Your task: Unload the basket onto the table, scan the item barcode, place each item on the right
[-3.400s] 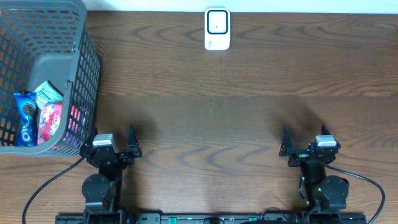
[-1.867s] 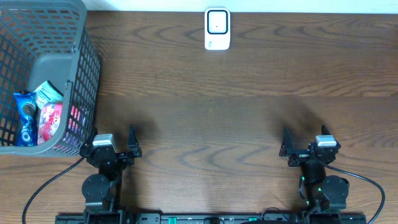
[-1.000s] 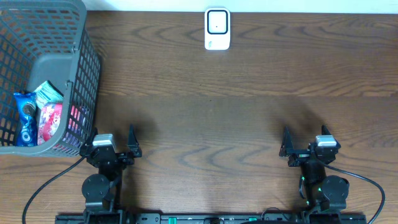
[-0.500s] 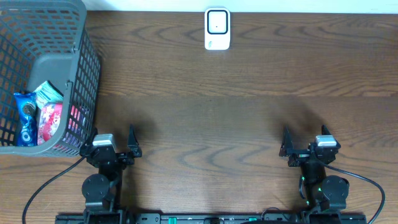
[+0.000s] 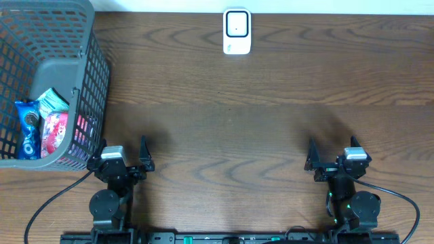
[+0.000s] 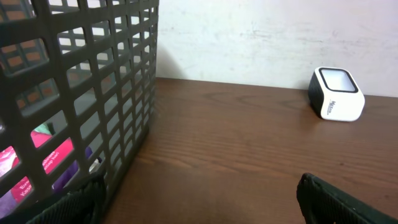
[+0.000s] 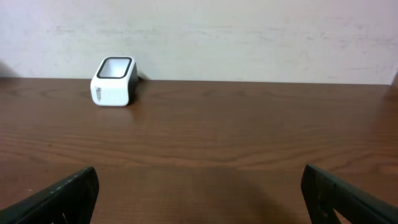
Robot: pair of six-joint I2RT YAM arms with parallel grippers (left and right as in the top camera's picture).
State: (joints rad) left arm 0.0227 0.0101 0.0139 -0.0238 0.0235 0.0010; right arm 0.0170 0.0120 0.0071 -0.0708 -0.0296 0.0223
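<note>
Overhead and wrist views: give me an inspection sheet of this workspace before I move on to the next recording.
Surface: dark wood table, no spills seen.
Job's things: white scanner at the far edge; grey basket at the left, holding snack packets, none taken out yet.
Clutter: nothing seen.
Grippers: left gripper and right gripper both open and empty, at the near edge.
Cables: black cables trail from the grippers.
Surroundings: pale wall behind the table.
</note>
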